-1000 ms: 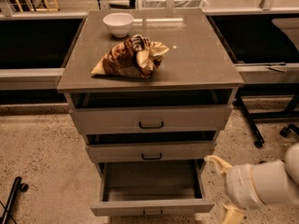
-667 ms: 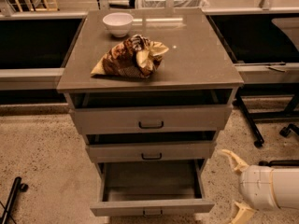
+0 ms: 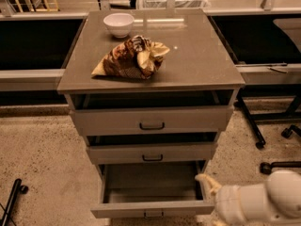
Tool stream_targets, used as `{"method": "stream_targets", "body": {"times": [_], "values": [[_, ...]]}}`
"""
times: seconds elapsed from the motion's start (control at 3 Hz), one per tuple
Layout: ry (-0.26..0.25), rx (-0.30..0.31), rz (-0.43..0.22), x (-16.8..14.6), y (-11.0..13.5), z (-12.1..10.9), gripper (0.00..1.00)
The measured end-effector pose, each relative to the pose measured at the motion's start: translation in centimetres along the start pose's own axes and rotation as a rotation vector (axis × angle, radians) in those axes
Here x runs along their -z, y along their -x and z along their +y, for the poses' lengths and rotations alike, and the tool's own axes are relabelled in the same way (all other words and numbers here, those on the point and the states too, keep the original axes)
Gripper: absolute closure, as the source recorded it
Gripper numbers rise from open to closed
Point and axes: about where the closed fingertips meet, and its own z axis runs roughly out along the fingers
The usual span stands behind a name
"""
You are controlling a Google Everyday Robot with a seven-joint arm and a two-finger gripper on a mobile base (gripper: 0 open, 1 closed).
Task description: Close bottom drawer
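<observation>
while the bottom drawer (image 3: 150, 207) stands pulled out, the gripper (image 3: 209, 200) sits at its right front corner, jaws spread wide, gripping nothing; contact is unclear.

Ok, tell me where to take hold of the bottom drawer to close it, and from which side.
Probably the small dark bar handle at the centre of the bottom drawer front, approached from the front: the drawer is pulled far out and the free top edge of its flat front also offers a hold. The gripper sits by its front right corner.
</observation>
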Motion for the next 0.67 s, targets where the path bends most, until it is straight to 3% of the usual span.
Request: {"method": "stream_targets", "body": {"times": [0.33, 0.67], "values": [[0.04, -0.111, -0.007, -7.7, -4.7, 2.0, 0.0], [0.01, -0.21, 0.011, -13.5, -9.2, 1.6, 0.0]]}}
